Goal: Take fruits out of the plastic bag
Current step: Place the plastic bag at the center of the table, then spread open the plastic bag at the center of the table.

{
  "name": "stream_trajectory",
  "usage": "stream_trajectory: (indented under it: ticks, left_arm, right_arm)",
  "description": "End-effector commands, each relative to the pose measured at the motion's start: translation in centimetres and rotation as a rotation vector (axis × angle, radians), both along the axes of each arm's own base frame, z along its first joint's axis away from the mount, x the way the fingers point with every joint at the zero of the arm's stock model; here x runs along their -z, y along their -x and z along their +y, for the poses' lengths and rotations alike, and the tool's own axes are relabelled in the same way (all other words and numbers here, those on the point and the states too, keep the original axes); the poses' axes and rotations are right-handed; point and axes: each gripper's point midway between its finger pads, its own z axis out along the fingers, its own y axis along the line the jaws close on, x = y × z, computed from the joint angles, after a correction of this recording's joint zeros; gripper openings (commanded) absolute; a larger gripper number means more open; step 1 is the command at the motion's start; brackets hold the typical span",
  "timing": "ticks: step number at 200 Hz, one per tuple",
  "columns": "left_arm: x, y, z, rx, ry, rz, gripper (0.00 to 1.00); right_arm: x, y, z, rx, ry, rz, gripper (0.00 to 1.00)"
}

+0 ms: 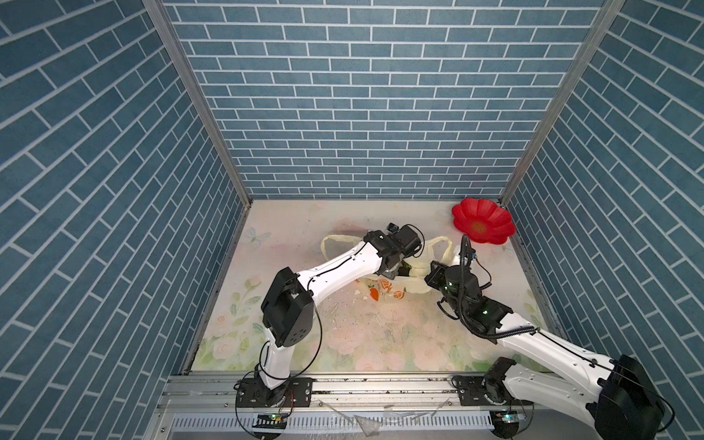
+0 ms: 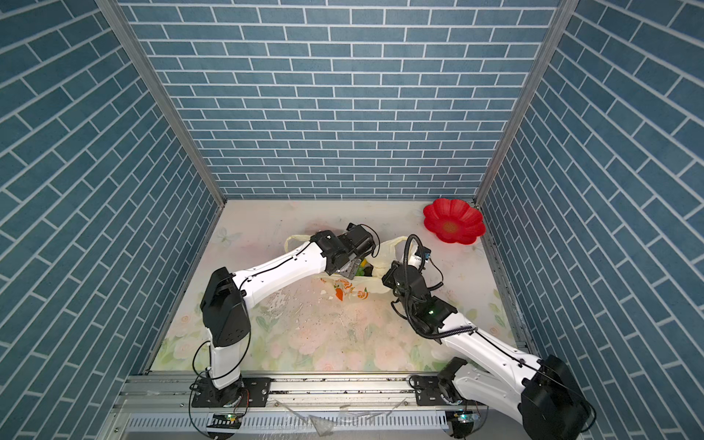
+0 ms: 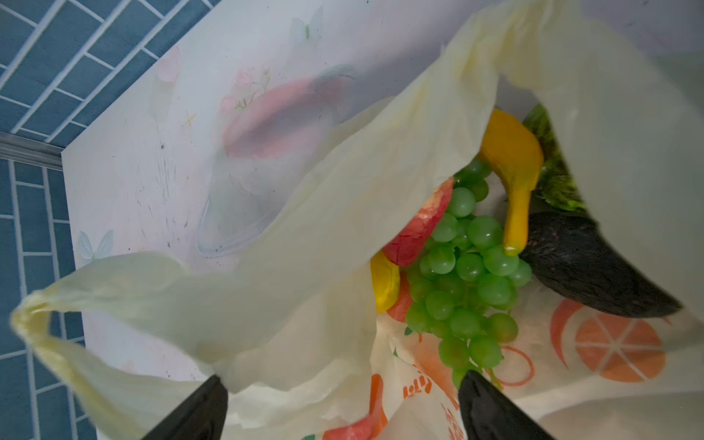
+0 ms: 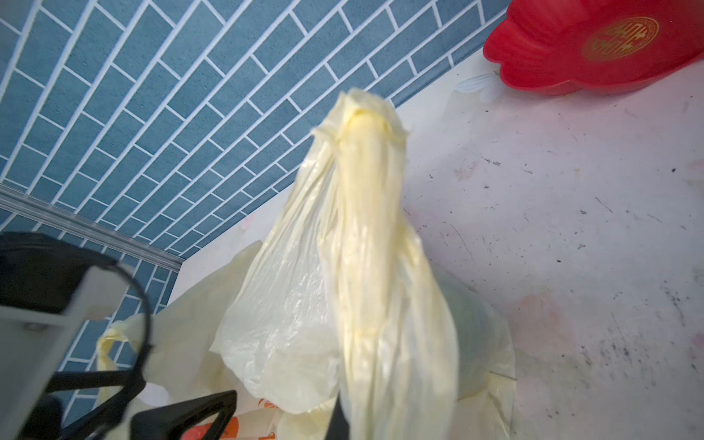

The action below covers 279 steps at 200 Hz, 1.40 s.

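Left end effector [image 3: 341,375], bag [image 3: 343,228] flap between

I see blue brick-pattern walls [image 1: 381,95] on three sides, white grout lines. Metal corner posts [image 1: 198,103] at both rear corners. Table [image 1: 365,335] pale, floral print, faint butterfly [image 1: 252,236] far left; surface scuffed, dark specks mid-area. Aluminium rail [image 1: 381,385] along my near edge, slotted white strip [image 1: 213,422] below it. Light even, soft.

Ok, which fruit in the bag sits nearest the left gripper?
The green grape bunch: its end lies at one fingertip of the left gripper, while the banana and dark avocado lie deeper in the plastic bag.
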Motion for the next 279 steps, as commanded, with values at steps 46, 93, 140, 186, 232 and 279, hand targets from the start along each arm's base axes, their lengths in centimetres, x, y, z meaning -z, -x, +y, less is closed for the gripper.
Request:
stream_trajectory:
  ticks: [46,93,140,186,232,279]
  left_arm:
    - [3.5,-2.1,2.3,-0.080,-0.047,0.041,0.71]
    - [2.8,-2.2,2.7,-0.092,0.160,0.048,0.32]
    - [-0.7,-2.8,4.6,-0.127,0.450,-0.025,0.14]
    - [-3.1,-3.1,9.4,-0.247,0.744,-0.118,0.11]
    - [-2.8,-1.8,9.9,-0.231,0.784,-0.112,0.08]
    - [-2.4,-0.9,8.5,-0.163,0.742,-0.103,0.07]
  right_arm:
    - [0.7,0.5,-1.6,0.044,0.071,0.007,0.00]
    - [1.0,0.5,-2.3,0.065,0.108,0.022,0.00]
    - [0.6,-0.5,-3.2,0.063,0.131,0.050,0.00]
    - [-0.5,-3.5,-5.0,0.070,0.056,0.073,0.00]
    - [1.1,-5.6,-4.4,0.036,-0.049,0.125,0.00]
    - [0.7,-5.0,-3.6,-0.052,0.083,0.159,0.29]
